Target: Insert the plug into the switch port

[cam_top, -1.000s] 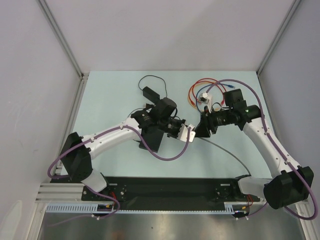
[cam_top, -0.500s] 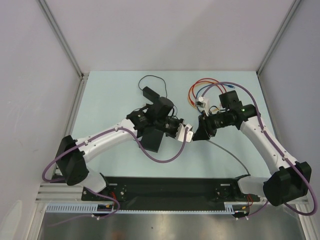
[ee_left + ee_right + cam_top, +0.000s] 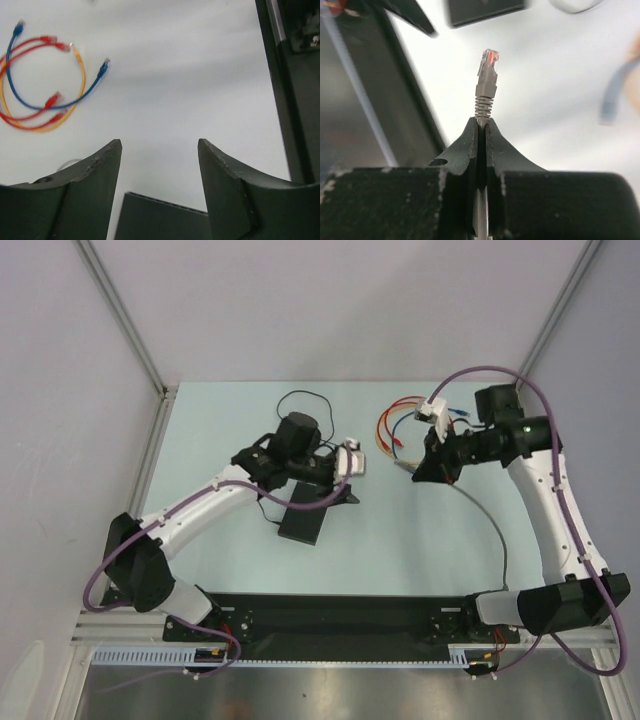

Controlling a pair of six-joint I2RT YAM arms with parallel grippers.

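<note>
Left gripper (image 3: 159, 150) opened, drew back left. Right gripper (image 3: 481, 122) clamped grey cable (image 3: 495, 527) just behind plug (image 3: 487, 64), swung away right. 2 arms, nearly touching before, parted.

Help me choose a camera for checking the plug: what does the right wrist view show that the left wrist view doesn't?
Right wrist only: the grey plug, its cable pinched in the shut right gripper. Left wrist only: both fingers of the left gripper, open and empty, and the coloured patch cables in sharp view. Both: the pale table; blurred colour at the right wrist view's edge may be those cables.
</note>
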